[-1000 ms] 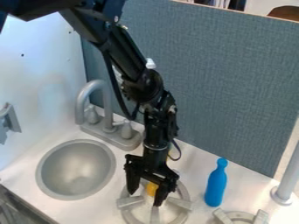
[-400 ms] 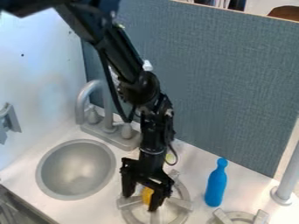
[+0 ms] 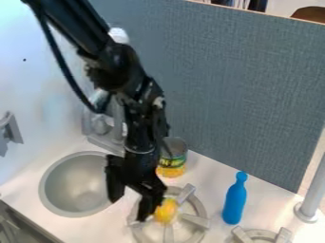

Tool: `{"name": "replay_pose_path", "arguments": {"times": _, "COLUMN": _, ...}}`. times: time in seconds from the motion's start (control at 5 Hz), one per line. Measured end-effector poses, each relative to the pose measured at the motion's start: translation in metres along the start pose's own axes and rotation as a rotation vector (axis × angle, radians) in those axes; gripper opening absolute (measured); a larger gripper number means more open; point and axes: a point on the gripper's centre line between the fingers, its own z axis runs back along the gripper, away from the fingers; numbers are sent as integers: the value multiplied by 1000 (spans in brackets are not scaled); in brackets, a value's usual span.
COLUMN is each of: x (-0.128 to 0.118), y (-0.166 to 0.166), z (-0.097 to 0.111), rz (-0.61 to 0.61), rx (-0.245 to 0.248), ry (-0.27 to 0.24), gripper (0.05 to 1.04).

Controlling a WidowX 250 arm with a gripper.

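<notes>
Resting on the burner [image 3: 194,219], the yellow object [image 3: 166,211] lies outside the spread gripper [image 3: 129,208], just beside one finger.

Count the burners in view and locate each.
2: one burner under the yellow object beside the gripper; the other, partly cut off, at the bottom edge, near the blue bottle.

The arm [image 3: 92,40] is glossy black, its chunky joints [image 3: 115,71] stacked above the claw [image 3: 130,209]. A thin pale ring [image 3: 138,151] circles it just above the claw — farther up come a light patch [image 3: 158,101], a looping black cable [image 3: 60,59] and a rounded white piece [image 3: 119,34]. The claw is matching black, with two fingers.
</notes>
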Motion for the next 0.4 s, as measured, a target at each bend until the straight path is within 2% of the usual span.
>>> {"name": "replay_pose_path", "arguments": {"times": 0.2, "x": -8, "y": 1, "z": -3, "rz": -27, "rx": 9, "ry": 6, "gripper": 1001}}
{"name": "replay_pose_path", "arguments": {"times": 0.4, "x": -2, "y": -10, "z": -7, "rz": -74, "rx": -19, "ry": 8, "gripper": 1001}}
